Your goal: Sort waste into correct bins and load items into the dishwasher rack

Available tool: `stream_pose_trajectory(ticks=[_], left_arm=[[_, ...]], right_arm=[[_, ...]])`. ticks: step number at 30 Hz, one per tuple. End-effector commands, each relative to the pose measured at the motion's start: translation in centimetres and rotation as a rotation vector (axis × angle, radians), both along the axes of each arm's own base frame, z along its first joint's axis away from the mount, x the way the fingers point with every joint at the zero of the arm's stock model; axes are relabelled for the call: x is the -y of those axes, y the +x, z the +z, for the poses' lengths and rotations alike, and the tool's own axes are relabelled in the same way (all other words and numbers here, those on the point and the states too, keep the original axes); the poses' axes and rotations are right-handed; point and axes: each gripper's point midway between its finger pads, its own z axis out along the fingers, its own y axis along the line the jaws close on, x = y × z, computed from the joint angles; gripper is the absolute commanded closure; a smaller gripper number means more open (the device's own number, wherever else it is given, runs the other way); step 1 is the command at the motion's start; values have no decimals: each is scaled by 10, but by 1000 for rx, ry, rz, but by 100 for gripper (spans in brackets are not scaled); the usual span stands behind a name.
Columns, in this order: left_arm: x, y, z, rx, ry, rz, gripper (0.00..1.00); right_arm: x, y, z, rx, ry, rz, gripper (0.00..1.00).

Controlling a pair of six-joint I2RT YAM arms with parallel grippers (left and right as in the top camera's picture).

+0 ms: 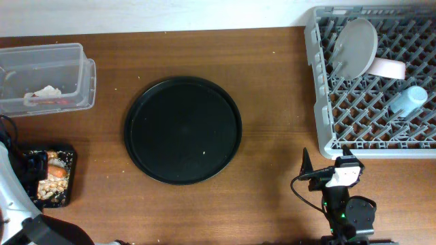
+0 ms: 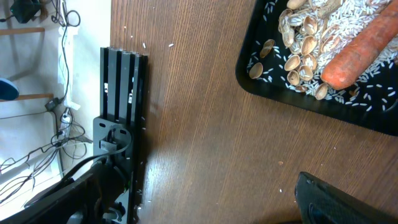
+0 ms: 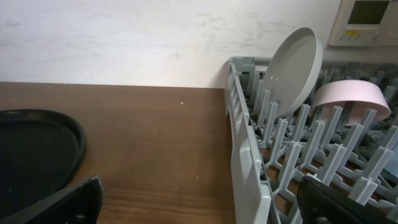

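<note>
**A:** What was on the left side of the tabletop (image 1: 272, 68)?

**B:** The clear tub (image 1: 27, 68) lay in the far-left corner. It held the crumpled tissue (image 1: 46, 90) and the red wrapper (image 1: 53, 101). Nearer the front edge sat the black container (image 1: 72, 178), holding the food scraps (image 1: 49, 187) with the carrot (image 1: 58, 172) on top.

**A:** And the left arm (image 1: 17, 197)?

**B:** It was bent low over the front-left corner, with its wrist turned down at the wood. The left fingers (image 2: 348, 202) were spread wide apart and held nothing. They hung over bare tabletop just beside the black container, without touching it.

**A:** What was in the middle?

**B:** Only the round black tray (image 1: 182, 129), lying flat and well apart from both arms.

**A:** What about the right side?

**B:** The right arm (image 1: 347, 211) was folded near the front edge, with its wrist level and pointing toward the far edge. The right fingers (image 3: 62, 205) were fully parted and gripped nothing. They were just short of the front rim of the dishwasher rack (image 1: 317, 88).

**A:** What was in the rack?

**B:** The rack filled the far-right corner. The white plate (image 1: 355, 46) stood tilted on edge between pegs near its far-left part. The pale dish (image 1: 387, 67) leaned just beside the plate, on its right. The light-blue cup (image 1: 407, 101) sat tipped among the pegs, nearer the right edge.
</note>
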Motion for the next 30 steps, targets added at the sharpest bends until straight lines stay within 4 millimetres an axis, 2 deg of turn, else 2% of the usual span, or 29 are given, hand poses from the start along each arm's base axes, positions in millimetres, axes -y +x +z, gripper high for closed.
stream_pose_trajectory(ticks=[1, 5, 8, 13, 16, 19, 21, 23, 25, 26, 27, 28, 30], left_arm=[[0, -3, 10, 31, 41, 13, 1], [10, -15, 45, 162, 145, 12, 1], [30, -24, 78, 303, 246, -38, 1], [77, -23, 108, 479, 312, -267, 1], [90, -35, 124, 512, 409, -435, 1], [114, -30, 133, 623, 412, -617, 1], [116, -29, 134, 663, 461, -699, 1], [128, -10, 127, 728, 489, -908, 1], [153, 18, 124, 853, 486, -1145, 1], [173, 36, 123, 967, 503, -1289, 1], [184, 46, 121, 1036, 521, -1366, 1], [195, 56, 112, 1107, 545, -1428, 1], [200, 67, 81, 1168, 576, -1433, 1]], right_arm=[[0, 0, -3, -2, -8, -5, 2], [0, 0, -3, -3, -8, -5, 2], [0, 0, -3, -3, -8, -4, 2], [0, 0, -3, -3, -8, -5, 2], [0, 0, -3, -3, -8, -5, 2], [0, 0, -3, -3, -8, -5, 2], [0, 0, -3, -3, -8, -5, 2], [0, 0, -3, -3, -8, -5, 1], [0, 0, -3, -3, -8, -4, 2], [0, 0, -3, -3, -8, -4, 2], [0, 0, -3, -3, -8, -5, 2], [0, 0, -3, -2, -8, -4, 1], [0, 0, -3, -3, -7, -4, 2]])
